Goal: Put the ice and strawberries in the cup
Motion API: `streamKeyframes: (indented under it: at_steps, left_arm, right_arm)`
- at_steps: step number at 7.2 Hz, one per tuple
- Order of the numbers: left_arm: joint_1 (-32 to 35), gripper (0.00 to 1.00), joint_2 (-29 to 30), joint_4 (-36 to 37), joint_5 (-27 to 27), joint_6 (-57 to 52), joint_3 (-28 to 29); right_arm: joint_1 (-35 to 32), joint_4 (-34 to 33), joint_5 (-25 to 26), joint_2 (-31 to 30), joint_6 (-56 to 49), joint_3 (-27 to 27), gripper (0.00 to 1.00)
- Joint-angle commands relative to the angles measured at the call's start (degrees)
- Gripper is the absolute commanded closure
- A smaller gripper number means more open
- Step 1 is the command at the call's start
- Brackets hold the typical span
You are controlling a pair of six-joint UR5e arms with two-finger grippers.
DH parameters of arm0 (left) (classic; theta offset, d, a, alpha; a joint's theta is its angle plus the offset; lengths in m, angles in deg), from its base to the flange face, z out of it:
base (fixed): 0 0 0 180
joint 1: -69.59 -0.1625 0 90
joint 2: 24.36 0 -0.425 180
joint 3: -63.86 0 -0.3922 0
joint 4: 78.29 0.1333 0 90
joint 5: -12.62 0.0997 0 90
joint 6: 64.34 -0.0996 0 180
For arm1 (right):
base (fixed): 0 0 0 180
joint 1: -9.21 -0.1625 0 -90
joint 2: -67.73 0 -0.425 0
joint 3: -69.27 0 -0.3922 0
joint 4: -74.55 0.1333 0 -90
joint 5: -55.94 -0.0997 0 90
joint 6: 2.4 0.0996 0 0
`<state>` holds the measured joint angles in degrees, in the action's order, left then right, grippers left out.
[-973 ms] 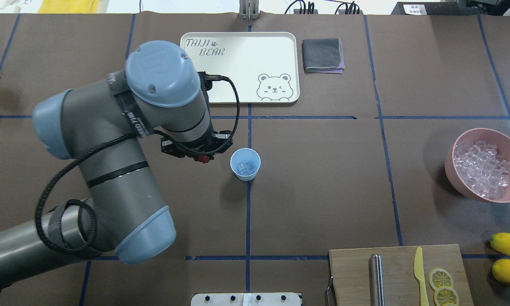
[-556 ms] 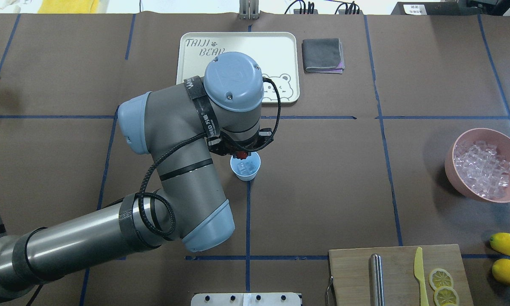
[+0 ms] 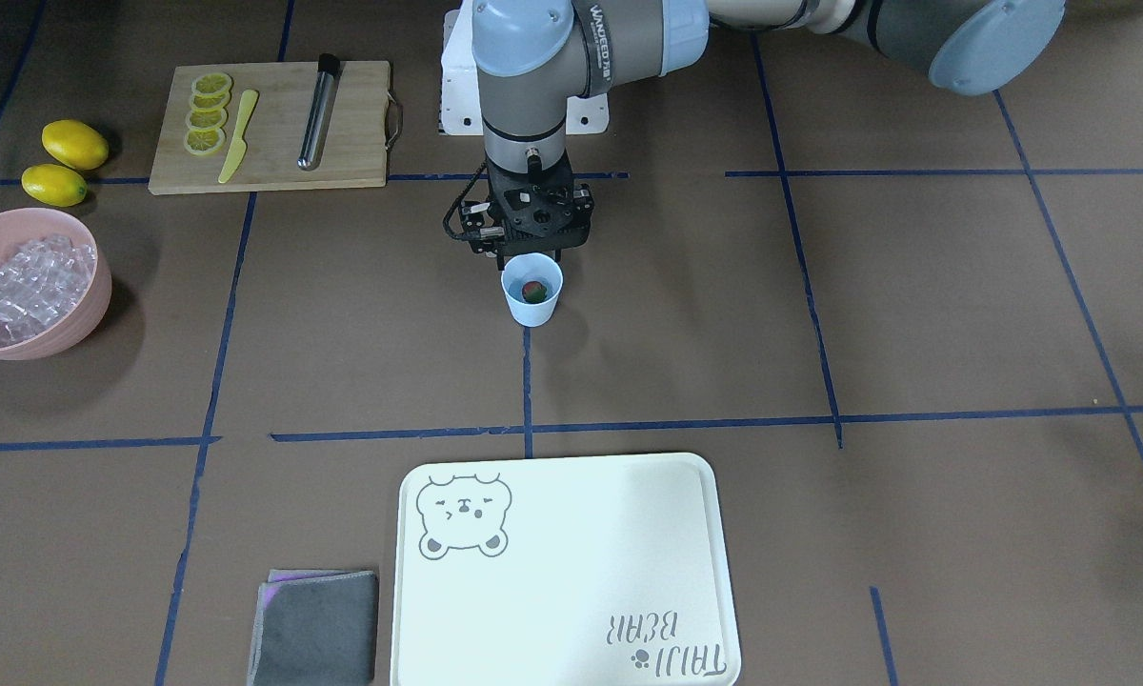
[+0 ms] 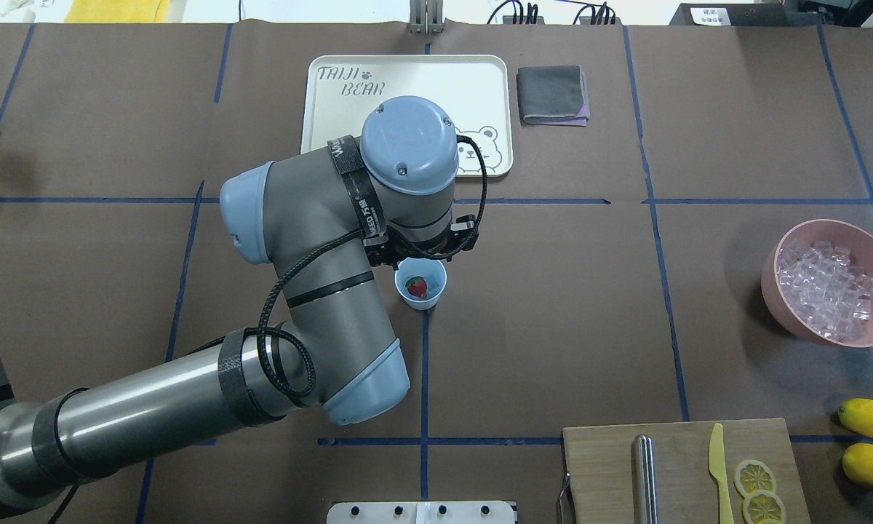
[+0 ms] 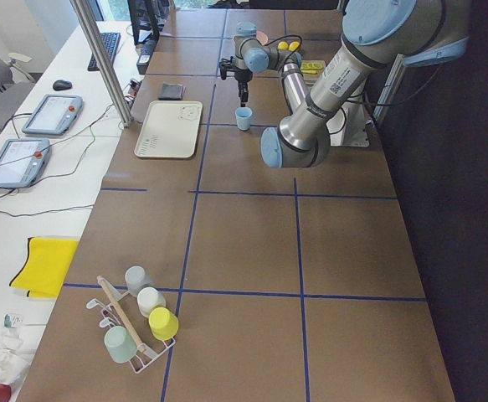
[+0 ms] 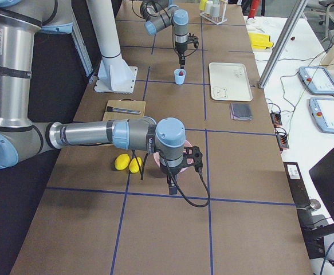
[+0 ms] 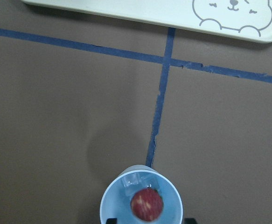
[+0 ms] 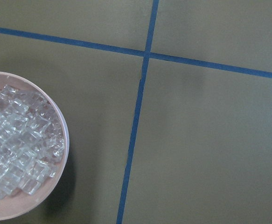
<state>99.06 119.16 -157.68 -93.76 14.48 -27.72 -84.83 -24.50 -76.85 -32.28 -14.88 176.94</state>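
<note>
The pale blue cup stands at the table's middle; it also shows in the front view and the left wrist view. The dark red strawberry lies inside it on ice cubes. My left gripper hangs just above the cup, open and empty, with a fingertip on either side of the rim. More ice fills the pink bowl at the right. My right gripper hangs beside that bowl; I cannot tell whether it is open or shut.
A white bear tray and a grey cloth lie behind the cup. A cutting board with a knife, a metal rod and lemon slices sits front right, next to two lemons. A cup rack stands far left.
My left arm swung right, carrying the strawberry from left of the cup to above it. The gripper let go, and the strawberry now lies in the cup.
</note>
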Motion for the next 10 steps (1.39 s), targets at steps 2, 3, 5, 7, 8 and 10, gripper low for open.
streamKeyframes:
  at_steps: [2, 3, 5, 7, 8, 10]
  left_arm:
    - [1.20, 0.00, -8.71, 0.81, -0.31, -8.53, -10.64]
    - [5.12, 0.00, -16.62, 0.81, -2.66, -16.25, -17.42]
    - [16.35, 0.00, -25.36, 0.81, -12.92, -33.46, -20.73]
    - [28.57, 0.00, -34.93, 0.72, -20.15, -52.44, -20.39]
    - [35.33, 0.00, -39.33, 0.63, -23.31, -58.98, -20.04]
    - [46.07, 0.00, -47.95, 0.02, -28.07, -75.14, -16.89]
  right_arm:
    - [0.00, 0.00, -0.02, -0.02, 0.00, 0.00, 0.00]
    - [0.00, 0.00, -0.02, 0.07, 0.00, 0.00, 0.00]
    - [0.00, 0.00, -0.02, 0.07, 0.00, 0.00, 0.00]
    - [0.00, 0.00, -0.02, 0.07, -0.09, 0.00, 0.00]
    - [0.00, 0.17, -0.02, 0.07, -0.09, 0.00, 0.00]
    - [0.00, 1.14, -0.02, -0.02, 0.00, 0.00, 0.00]
